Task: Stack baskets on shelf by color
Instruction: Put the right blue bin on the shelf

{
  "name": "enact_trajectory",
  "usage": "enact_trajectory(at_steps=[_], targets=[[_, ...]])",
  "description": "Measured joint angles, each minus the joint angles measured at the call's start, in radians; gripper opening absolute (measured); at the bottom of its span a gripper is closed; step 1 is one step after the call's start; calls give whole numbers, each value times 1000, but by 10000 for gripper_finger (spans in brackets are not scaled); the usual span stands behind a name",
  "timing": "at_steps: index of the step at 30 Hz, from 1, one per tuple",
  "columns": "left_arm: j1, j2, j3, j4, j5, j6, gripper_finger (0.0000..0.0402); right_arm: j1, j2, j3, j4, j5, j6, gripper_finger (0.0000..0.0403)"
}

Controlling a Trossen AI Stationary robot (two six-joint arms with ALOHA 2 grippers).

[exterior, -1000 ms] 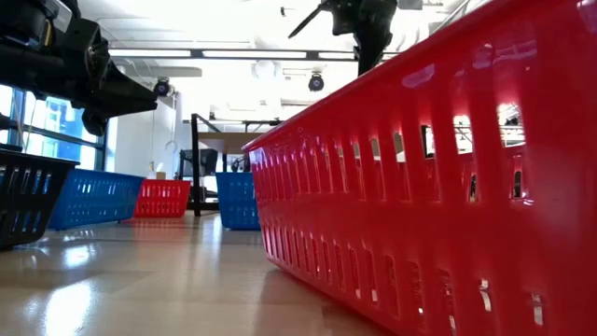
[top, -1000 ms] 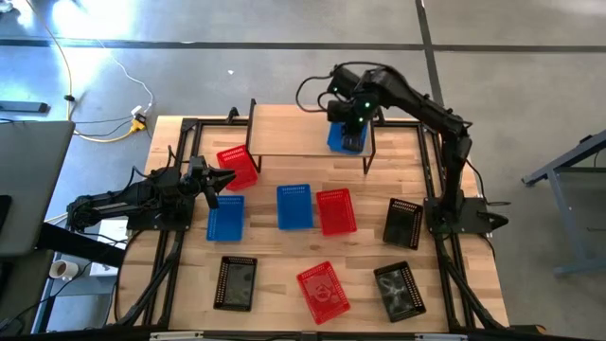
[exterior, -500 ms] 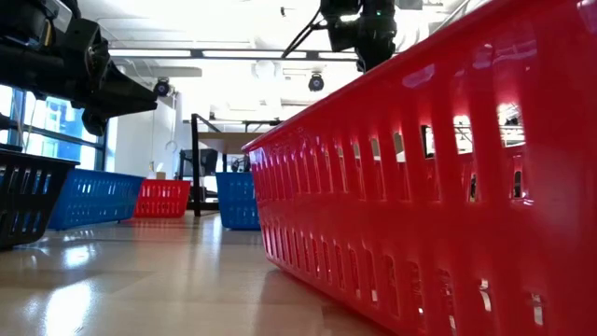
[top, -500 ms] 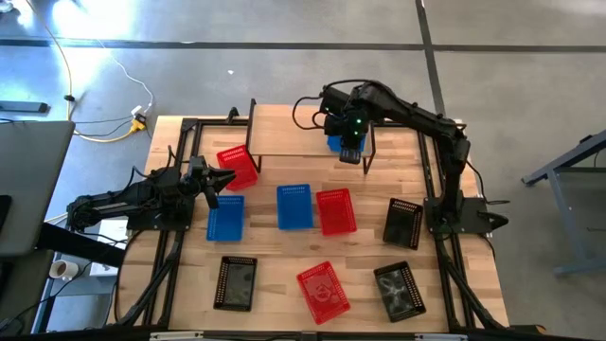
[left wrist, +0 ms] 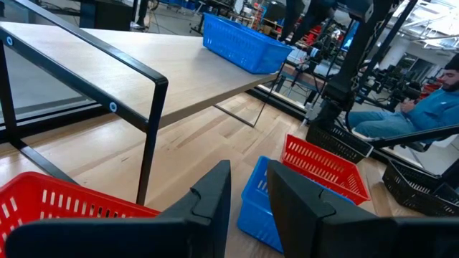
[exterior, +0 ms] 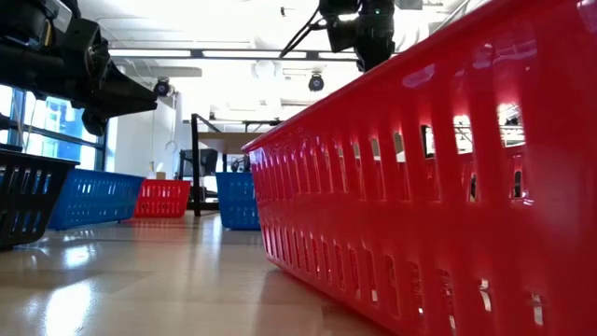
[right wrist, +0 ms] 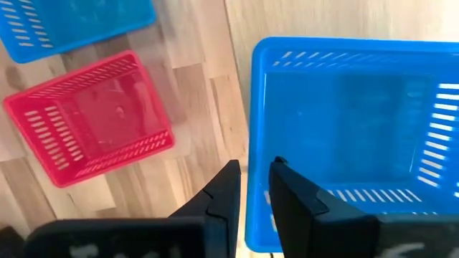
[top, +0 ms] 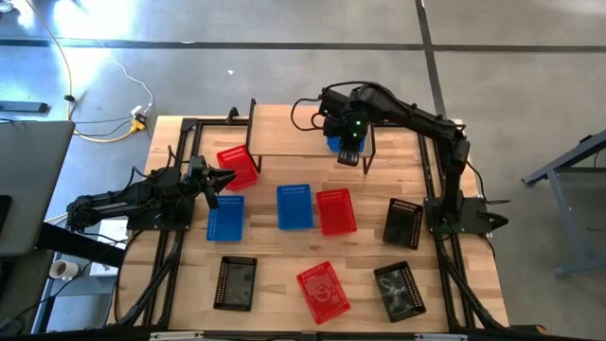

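Observation:
The shelf [top: 294, 133] stands at the table's far side. One blue basket [top: 333, 143] rests by its base on the plank's right end. My right gripper [top: 348, 154] hangs above that basket's near edge, fingers a narrow gap apart, touching nothing. The low view shows this gripper [exterior: 366, 61] well above plank height. My left gripper [top: 227, 180] waits at the table's left with a narrow gap, beside a tilted red basket [top: 237, 168]. Two more blue baskets [top: 225, 216] [top: 294, 206] lie on the table.
Two red baskets [top: 336, 210] [top: 323, 289] and three black ones [top: 235, 282] [top: 404, 223] [top: 395, 292] lie spread over the table's middle and near half. The plank's left and middle [left wrist: 143, 64] are bare. A person in a blue sleeve [left wrist: 423, 107] sits beyond the table.
My right gripper has moved a little toward the table's near edge, from over the blue basket's middle to over its near edge, and its wrist has turned. It has held still for the last half second. The blue basket has stayed on the shelf.

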Motion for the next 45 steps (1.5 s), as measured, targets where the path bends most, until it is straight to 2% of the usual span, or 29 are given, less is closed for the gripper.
enact_trajectory(at_steps=[20, 40, 45], targets=[[0, 0, 0, 0, 0, 0, 82, 0, 1, 0, 0, -28, 27, 61], [0, 0, 0, 0, 0, 0, 82, 1, 44, 1, 0, 23, 27, 61], [0, 0, 0, 0, 0, 0, 82, -3, 44, 1, 0, 57, 72, 61]])
